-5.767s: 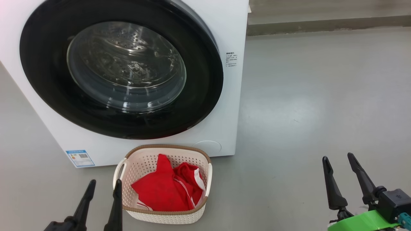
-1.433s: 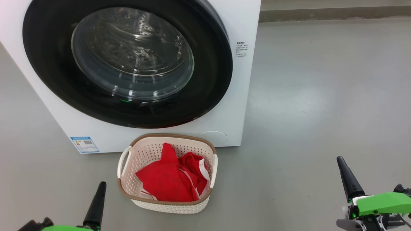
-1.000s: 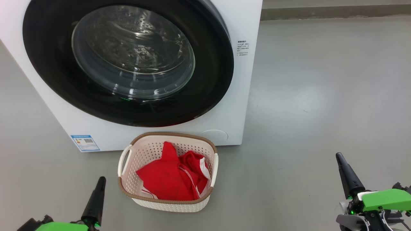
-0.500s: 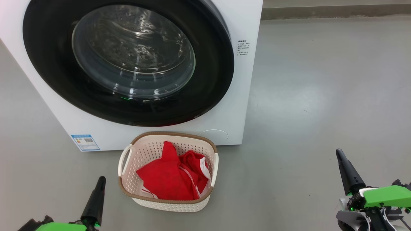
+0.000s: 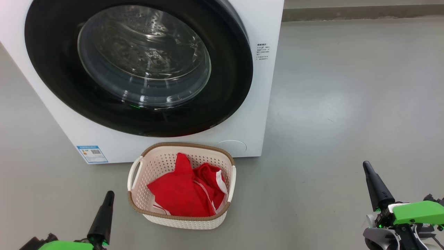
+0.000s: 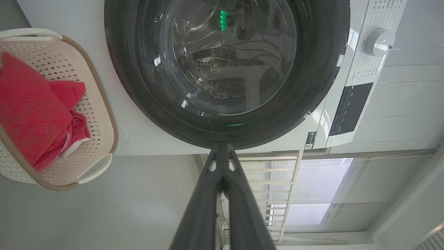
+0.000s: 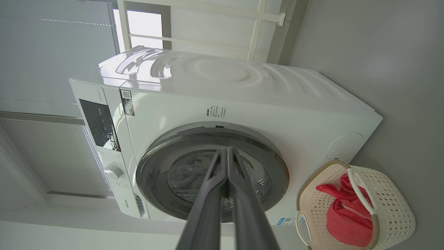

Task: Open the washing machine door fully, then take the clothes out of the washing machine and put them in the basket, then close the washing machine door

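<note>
The front-loading washing machine (image 5: 258, 114) stands on a grey floor (image 5: 340, 104), and the washing machine door (image 5: 138, 66) lies shut against its white front, with the perforated steel drum (image 5: 145, 52) showing through the bulging glass. A small blue label (image 5: 92, 153) sits at the lower corner of the front panel. The cream perforated basket (image 5: 180, 145) rests on the floor just before the machine, below the door. Inside it the red clothes (image 5: 182, 194) lie bunched together, their white stripes showing along one side. The left gripper (image 5: 109, 194) hangs low beside the basket, apart from it. Its jaws are pressed together and hold nothing, as the left wrist view (image 6: 222, 149) confirms. The right gripper (image 5: 366, 166) hovers over bare floor, well apart from the basket and the machine. Its jaws are likewise pressed together and empty, aimed toward the door in the right wrist view (image 7: 227, 151).
</note>
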Controlling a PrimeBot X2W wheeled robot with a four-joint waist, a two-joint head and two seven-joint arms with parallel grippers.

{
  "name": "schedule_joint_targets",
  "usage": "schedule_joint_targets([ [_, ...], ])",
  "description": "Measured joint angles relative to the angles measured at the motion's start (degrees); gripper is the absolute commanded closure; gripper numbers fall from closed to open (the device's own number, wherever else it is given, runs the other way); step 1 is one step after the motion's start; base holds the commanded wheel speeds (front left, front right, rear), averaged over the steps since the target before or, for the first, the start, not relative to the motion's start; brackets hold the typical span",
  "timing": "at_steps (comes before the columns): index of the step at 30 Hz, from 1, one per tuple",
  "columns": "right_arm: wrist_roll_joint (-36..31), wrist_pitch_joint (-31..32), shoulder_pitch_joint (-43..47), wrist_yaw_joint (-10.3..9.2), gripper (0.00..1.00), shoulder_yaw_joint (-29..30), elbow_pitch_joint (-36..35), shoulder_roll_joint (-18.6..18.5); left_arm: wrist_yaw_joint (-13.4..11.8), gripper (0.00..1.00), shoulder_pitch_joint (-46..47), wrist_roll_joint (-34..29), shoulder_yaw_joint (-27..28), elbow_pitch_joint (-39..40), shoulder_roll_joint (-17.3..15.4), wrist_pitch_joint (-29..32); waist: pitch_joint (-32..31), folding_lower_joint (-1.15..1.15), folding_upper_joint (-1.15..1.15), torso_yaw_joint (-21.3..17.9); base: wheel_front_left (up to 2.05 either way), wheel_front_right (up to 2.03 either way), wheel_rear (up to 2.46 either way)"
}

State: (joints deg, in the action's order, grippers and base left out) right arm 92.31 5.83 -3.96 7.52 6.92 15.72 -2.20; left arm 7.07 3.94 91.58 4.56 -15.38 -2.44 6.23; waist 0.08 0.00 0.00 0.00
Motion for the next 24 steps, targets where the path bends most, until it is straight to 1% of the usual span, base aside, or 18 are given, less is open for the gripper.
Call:
schedule_joint_targets([
  [24,0.0,0.09,0.0,0.0,1.0,0.07,0.0,0.0,0.0,1.0,0.0,0.18,0.0,0.0,0.01,0.0,0.0,0.0,0.0,0.0,0.0,0.0,0.0],
])
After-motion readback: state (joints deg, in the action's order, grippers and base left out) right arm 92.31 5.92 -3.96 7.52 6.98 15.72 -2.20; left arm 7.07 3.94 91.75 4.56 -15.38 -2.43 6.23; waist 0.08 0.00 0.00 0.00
